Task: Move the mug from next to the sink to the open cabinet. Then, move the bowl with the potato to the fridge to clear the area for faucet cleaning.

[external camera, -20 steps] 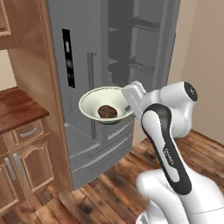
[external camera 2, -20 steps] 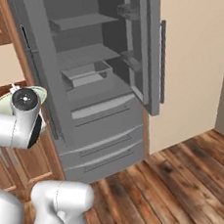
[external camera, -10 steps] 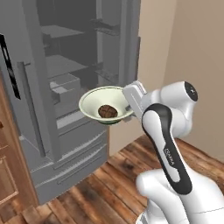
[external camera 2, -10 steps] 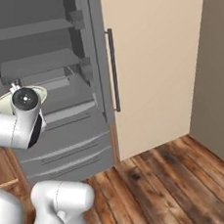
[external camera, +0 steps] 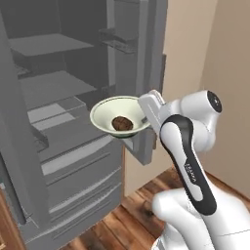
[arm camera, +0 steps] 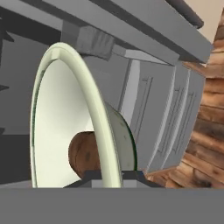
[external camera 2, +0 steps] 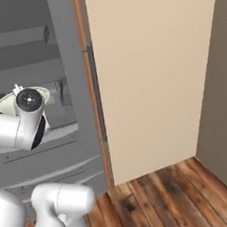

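Note:
My gripper (external camera: 146, 116) is shut on the right rim of the bowl (external camera: 110, 112) and holds it level at chest height in front of the open fridge (external camera: 53, 93). The bowl is pale cream-green inside and green outside. The brown potato (external camera: 122, 123) lies in its bottom. In the hand view the bowl (arm camera: 61, 118) stands edge-on with its rim pinched at the gripper (arm camera: 112, 176), and the potato (arm camera: 83, 154) rests low inside it. From the right base view the bowl (external camera 2: 4, 103) peeks out behind the wrist, before the fridge (external camera 2: 29, 60) shelves.
The fridge's right door (external camera: 149, 63) stands open just behind and right of the bowl, with bins on its inside. Grey shelves (external camera: 58, 88) and lower drawers (external camera: 78, 166) lie to the left. A beige wall panel (external camera 2: 150, 71) flanks the fridge over a wooden floor (external camera 2: 165, 199).
The whole picture has slid left as the base moved right along the fridge; the wooden cabinets have almost left the views. The bowl with the potato stays in the gripper, unchanged in pose.

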{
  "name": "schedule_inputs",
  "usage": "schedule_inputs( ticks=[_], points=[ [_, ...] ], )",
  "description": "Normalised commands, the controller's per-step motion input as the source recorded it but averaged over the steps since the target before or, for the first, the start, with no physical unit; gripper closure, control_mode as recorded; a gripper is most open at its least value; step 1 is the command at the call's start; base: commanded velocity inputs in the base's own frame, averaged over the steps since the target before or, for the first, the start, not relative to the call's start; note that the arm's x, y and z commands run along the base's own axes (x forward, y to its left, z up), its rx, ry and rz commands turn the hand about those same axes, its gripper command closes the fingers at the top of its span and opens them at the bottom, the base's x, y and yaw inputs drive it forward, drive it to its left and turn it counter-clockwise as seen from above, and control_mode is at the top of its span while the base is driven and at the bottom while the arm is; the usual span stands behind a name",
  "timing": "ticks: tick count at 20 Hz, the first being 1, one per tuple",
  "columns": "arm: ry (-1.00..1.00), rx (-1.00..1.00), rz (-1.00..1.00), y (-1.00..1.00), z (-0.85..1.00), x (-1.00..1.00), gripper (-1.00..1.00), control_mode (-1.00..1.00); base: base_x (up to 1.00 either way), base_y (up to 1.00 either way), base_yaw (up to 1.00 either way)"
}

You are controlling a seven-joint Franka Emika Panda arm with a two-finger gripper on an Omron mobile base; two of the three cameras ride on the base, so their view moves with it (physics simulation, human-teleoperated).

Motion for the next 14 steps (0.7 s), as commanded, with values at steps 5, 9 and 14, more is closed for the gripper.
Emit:
schedule_inputs(
  ticks=[5, 9, 14],
  points=[
    [0.00, 0.00, 0.00, 0.00, 0.00, 0.00, 1.00, 1.00, 0.26, 0.23, 0.41],
    [0.00, 0.00, 0.00, 0.00, 0.00, 0.00, 1.00, 1.00, 0.00, 0.02, 0.32],
    [0.00, 0.00, 0.00, 0.00, 0.00, 0.00, 1.00, 1.00, 0.44, 0.00, 0.00]
  ],
)
